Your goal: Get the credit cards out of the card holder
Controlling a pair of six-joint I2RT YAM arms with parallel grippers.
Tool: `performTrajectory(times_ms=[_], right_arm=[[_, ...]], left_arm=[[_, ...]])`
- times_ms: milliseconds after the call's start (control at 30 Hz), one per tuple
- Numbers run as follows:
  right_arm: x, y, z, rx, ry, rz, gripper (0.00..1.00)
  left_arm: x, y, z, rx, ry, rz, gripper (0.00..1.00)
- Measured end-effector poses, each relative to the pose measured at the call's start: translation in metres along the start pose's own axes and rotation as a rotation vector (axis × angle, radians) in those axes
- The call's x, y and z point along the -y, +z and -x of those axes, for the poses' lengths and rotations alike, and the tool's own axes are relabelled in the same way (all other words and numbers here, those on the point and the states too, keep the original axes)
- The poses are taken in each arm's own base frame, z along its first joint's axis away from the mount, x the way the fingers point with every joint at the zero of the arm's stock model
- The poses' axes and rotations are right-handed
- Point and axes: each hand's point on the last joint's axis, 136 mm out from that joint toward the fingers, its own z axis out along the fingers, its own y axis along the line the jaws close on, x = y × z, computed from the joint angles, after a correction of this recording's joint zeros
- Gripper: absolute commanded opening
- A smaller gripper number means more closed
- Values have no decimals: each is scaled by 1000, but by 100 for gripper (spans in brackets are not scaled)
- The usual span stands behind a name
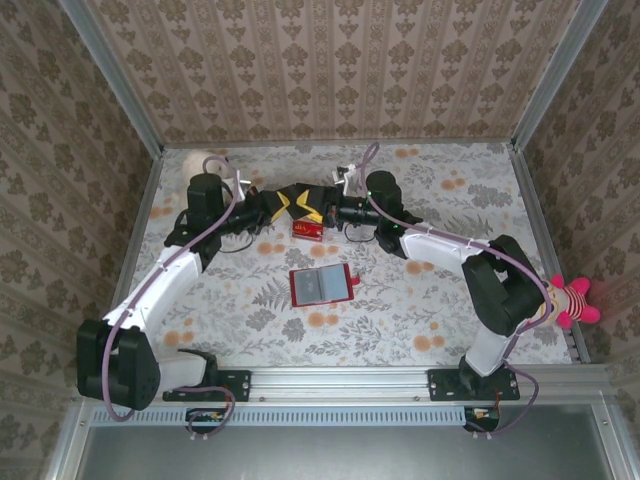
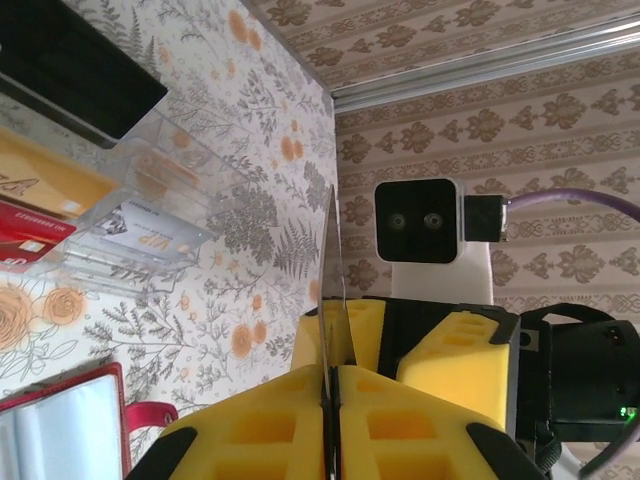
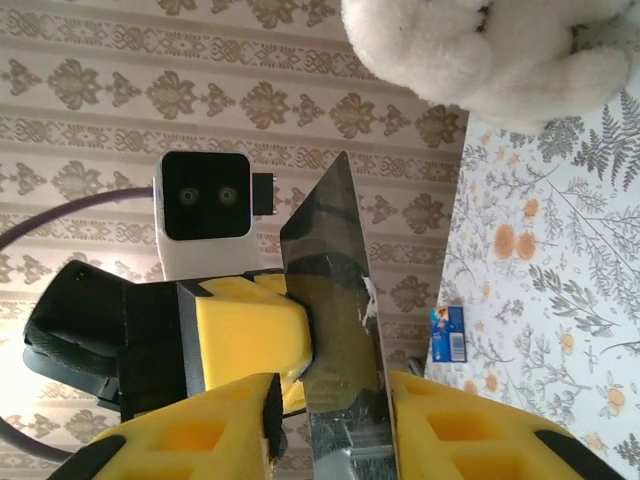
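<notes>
My left claw [image 2: 332, 385] pinched the card [image 2: 330, 270] by its edge. The right claw [image 3: 335, 400] straddled it from the other side; I couldn't tell whether it gripped. The holder [image 1: 322, 284] lay open, well apart.

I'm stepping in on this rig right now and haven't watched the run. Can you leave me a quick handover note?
The left pincer is shut on one card, held up off the table.
The right pincer faces it, fingers either side of that card; whether it grips is unclear.
The card holder lies open on the table, nearer the arm bases, untouched.
Done: several cards are out.
Left: probably finish this hand-over, put the card down, then check the holder's sleeves; I can't tell whether more cards remain.
</notes>
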Motion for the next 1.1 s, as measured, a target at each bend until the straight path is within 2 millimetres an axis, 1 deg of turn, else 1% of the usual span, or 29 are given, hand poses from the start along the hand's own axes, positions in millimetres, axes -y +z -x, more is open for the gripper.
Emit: performTrajectory(times_ms=[100,267,333,367,400,467,533,567,633,667,700,767,867,933,1100], right_arm=[[0,-1,0,4,15,9,29],[1,-3,1,9,26,15,21],[2,-4,3,12,31,15,15],[3,-4,4,15,36,14,9],[3,-5,6,18,37,14,6],[2,-5,8,18,26,22,0],[4,-5,11,22,22,19,0],[6,-5,13,24,12,15,0],[13,-4,17,26,-6,-7,0],[18,-4,18,26,-18,-22,0],[22,-5,20,26,-34,-40,0],[31,-7,23,19,-79,-89,0],[39,-9,32,2,-198,-181,0],[38,-11,39,-13,-307,-238,0],[26,-21,53,-98,-632,-356,0]], left_arm=[[2,0,0,-4,-4,-11,11],[3,3,1,-13,-17,-26,12],[3,5,2,-14,-20,-32,13],[3,5,2,-14,-21,-34,13],[3,6,3,-14,-22,-35,15],[-1,8,3,-15,-28,-27,25],[-5,9,4,-17,-34,-17,37],[-8,10,4,-19,-42,-9,45],[-15,10,5,-19,-43,9,56],[-18,9,6,-16,-39,19,68],[-23,7,8,-13,-36,33,77],[-31,4,11,-4,-23,61,89],[-45,-2,15,12,-9,111,100],[-55,-7,20,29,-9,144,100],[-87,-25,38,81,-31,236,100]])
